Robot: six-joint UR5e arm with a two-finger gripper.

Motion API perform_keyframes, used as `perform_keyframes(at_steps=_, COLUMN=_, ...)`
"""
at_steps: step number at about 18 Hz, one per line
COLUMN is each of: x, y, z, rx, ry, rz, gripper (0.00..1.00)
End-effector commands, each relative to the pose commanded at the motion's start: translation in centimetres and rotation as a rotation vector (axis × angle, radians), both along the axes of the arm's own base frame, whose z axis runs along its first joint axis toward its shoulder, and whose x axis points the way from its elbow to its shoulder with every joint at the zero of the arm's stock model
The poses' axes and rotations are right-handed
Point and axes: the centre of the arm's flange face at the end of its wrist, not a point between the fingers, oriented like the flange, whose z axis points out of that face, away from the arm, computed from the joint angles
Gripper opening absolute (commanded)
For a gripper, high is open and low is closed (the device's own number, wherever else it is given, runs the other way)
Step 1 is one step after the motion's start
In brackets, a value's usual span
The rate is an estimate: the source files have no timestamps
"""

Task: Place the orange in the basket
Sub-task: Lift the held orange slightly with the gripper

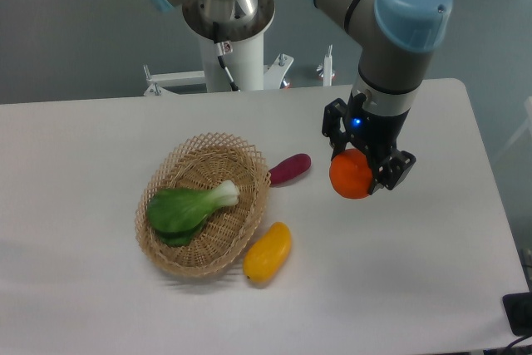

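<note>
Orange [351,175] fruit sits clamped between the pincer [363,165] fingers, raised right of the wicker basket [249,155].

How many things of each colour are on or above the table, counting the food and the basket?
Orange: 1, the orange, held in the gripper
Yellow: 1, the long fruit
Purple: 1, the sweet potato
Green: 1, the bok choy, in the basket
Tan: 1, the basket
Total: 5
</note>
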Motion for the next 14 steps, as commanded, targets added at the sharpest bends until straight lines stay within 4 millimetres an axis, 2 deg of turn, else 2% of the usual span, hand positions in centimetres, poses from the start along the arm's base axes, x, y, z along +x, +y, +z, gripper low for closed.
perform_keyframes(at_steps=10, x=0.5, y=0.6, z=-0.5, rx=-0.002, ry=-0.020, rz=0.077, gripper=0.69)
perform_keyframes(at_steps=12, x=1.1, y=1.8, z=-0.6, rx=0.026, ry=-0.028, rz=0.173, gripper=0.69)
perform_keyframes(at_steps=14, x=3.1, y=4.2, z=-0.8, rx=0.071, ry=-0.044, rz=0.302, gripper=0.69)
